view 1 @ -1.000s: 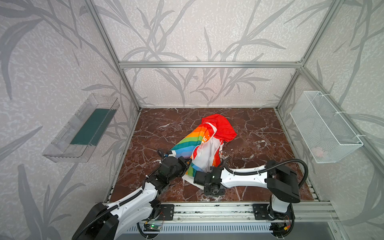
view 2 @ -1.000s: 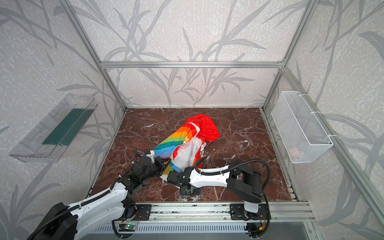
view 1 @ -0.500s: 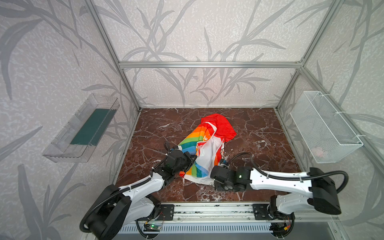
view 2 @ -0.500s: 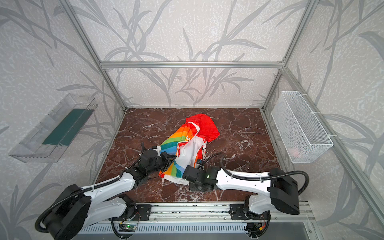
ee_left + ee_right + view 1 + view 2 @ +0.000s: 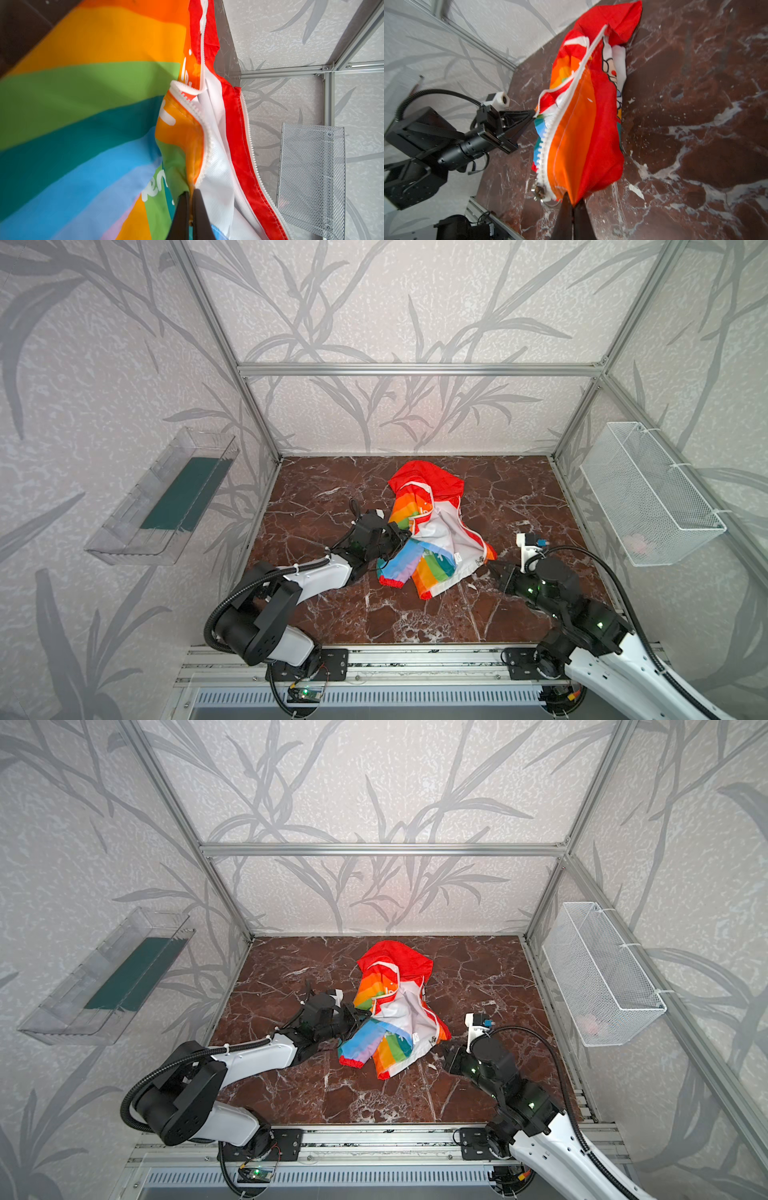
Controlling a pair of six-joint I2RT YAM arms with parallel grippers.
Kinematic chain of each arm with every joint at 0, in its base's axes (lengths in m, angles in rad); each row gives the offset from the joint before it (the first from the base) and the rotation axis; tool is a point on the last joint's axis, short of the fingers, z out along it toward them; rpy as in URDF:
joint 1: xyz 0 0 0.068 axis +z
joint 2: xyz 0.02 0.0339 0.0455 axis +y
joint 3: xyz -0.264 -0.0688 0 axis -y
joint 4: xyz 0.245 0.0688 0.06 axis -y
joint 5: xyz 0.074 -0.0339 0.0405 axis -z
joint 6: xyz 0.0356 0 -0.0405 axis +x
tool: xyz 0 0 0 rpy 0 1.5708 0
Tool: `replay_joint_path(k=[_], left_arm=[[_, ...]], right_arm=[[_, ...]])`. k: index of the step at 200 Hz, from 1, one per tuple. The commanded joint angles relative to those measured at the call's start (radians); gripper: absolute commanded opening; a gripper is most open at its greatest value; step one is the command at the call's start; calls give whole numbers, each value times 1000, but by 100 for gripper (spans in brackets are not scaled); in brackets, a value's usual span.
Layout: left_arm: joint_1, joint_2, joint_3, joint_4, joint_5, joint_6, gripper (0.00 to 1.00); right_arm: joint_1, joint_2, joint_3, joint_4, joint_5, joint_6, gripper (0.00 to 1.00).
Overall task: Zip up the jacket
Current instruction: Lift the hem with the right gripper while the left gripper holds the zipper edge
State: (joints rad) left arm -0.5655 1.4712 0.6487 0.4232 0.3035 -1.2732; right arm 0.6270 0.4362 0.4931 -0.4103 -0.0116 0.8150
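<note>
Right fingers [image 5: 564, 220] farther right, on jacket [image 5: 436, 533].

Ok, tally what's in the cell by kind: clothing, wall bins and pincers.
Jackets: 1, the jacket.
Wall bins: 2, clear tray, wire basket.
Pincers: 2, left pincer, right pincer, both shut on the jacket.
Total: 5.

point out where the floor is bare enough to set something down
Bare floor: the front strip between the jacket hem and the rail; the back left corner; the back right corner, toward the basket. Crowded: mid-floor, where the left gripper and right gripper pinch the jacket.
</note>
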Motion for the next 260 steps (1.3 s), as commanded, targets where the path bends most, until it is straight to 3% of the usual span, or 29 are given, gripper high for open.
replay_joint_path(k=[1, 31, 59, 88, 130, 163, 181, 203, 224, 260], left_arm=[[3, -37, 72, -71, -30, 63, 0], [7, -90, 97, -109, -53, 94, 0], [26, -122, 100, -102, -88, 97, 0], [66, -113, 148, -94, -56, 119, 0], [70, -74, 260, 16, 14, 237, 0], [70, -76, 229, 211, -21, 265, 0], [72, -74, 237, 189, -14, 278, 0], [79, -63, 263, 73, 2, 330, 0], [79, -32, 268, -40, -19, 455, 0], [86, 13, 270, -94, -16, 512, 0]], right_arm=[[-47, 28, -21, 126, -147, -76, 0], [-53, 145, -16, 332, -306, -139, 0], [-57, 248, 37, 444, -402, -167, 0], [-60, 328, 71, 600, -468, -216, 0], [-65, 432, 145, 759, -449, -361, 0], [-65, 446, 109, 852, -258, -531, 0], [-69, 462, 125, 775, -101, -510, 0], [-74, 486, 182, 512, -57, -465, 0], [-77, 499, 204, 275, 47, -359, 0], [-77, 496, 272, -98, -57, -252, 0]])
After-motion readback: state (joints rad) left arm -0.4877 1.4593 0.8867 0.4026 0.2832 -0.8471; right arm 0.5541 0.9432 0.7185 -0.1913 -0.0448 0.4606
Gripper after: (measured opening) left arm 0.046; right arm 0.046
